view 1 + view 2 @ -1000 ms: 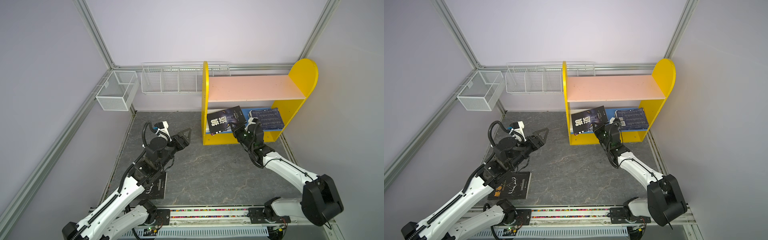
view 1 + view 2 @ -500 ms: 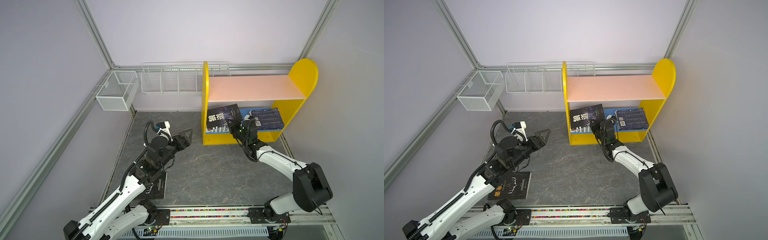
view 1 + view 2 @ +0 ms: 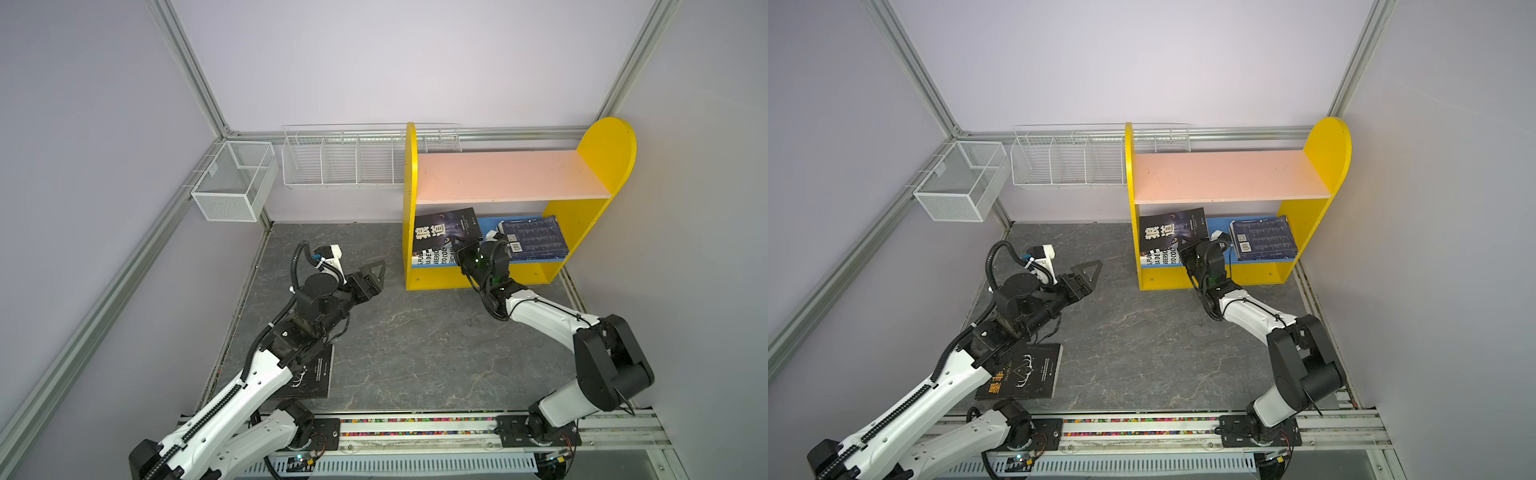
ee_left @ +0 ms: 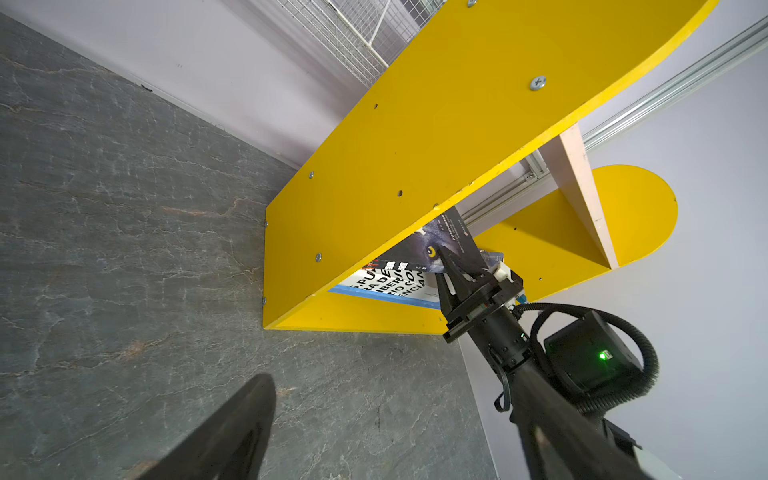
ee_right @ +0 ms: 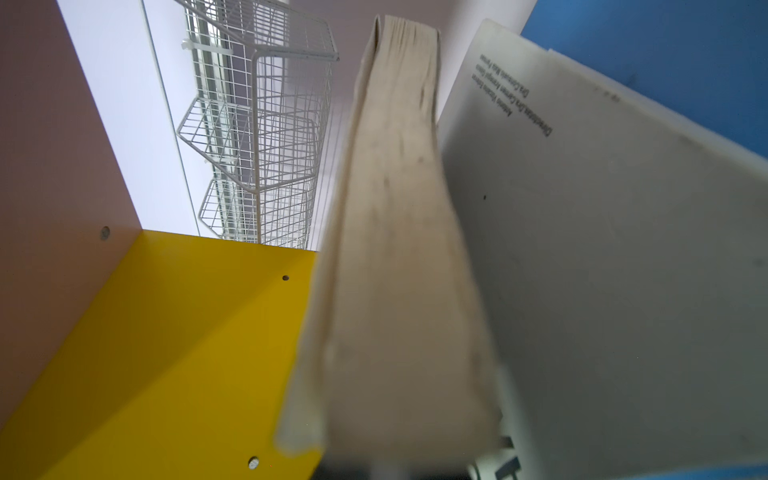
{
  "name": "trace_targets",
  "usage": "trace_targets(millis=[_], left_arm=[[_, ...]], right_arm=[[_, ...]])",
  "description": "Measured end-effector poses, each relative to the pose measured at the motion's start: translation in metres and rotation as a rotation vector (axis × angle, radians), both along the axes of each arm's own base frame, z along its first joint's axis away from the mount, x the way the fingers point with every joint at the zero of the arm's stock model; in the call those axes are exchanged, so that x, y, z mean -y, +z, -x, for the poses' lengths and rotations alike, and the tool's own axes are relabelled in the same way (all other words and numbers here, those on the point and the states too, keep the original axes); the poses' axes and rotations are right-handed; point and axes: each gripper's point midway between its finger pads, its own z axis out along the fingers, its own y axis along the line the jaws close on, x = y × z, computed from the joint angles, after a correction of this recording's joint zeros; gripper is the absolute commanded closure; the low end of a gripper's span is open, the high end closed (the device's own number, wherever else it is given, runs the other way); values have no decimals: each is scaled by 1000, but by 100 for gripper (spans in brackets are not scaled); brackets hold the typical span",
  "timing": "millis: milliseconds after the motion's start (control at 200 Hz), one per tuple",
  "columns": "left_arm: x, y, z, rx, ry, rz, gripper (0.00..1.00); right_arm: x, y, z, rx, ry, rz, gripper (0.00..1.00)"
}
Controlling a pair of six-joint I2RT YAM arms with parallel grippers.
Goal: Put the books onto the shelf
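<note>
the black book (image 3: 446, 230) sat tilted at the 9 o'clock end of the shelf's (image 3: 498, 176) lower level, leaning over the white book (image 3: 428, 261) that lay flat there. a navy book (image 3: 534, 240) lay toward the 3 o'clock end. i judged i was mid-placement, and the next move called for lowering the book flat, then letting go. my right gripper (image 4: 446, 259) pinched that book's corner. my left gripper (image 3: 374, 276) hung spread and empty at the shelf's 9 o'clock. a second black book (image 3: 1025, 376) waited at 7 o'clock on the table (image 3: 415, 332).
</note>
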Motion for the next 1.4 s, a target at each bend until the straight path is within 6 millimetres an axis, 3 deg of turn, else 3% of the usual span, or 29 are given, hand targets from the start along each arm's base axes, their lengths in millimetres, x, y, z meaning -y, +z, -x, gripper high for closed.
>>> trace_targets(millis=[355, 555, 685, 990, 1220, 1400], left_arm=[[0, 0, 0, 0, 0, 1, 10], [0, 1, -1, 5, -1, 5, 10], [1, -1, -1, 2, -7, 7, 10], [3, -1, -1, 3, -13, 17, 10], [2, -6, -1, -2, -13, 13, 10], [2, -6, -1, 0, -10, 15, 10]], right_arm=[[0, -2, 0, -7, -1, 0, 94], [1, -11, 5, -53, 9, 32, 68], [-4, -19, 10, -117, 39, 80, 59], [-8, 5, 26, -162, 91, 188, 44], [1, 23, 41, -185, 103, 276, 26], [15, 41, 51, -165, 81, 351, 26]])
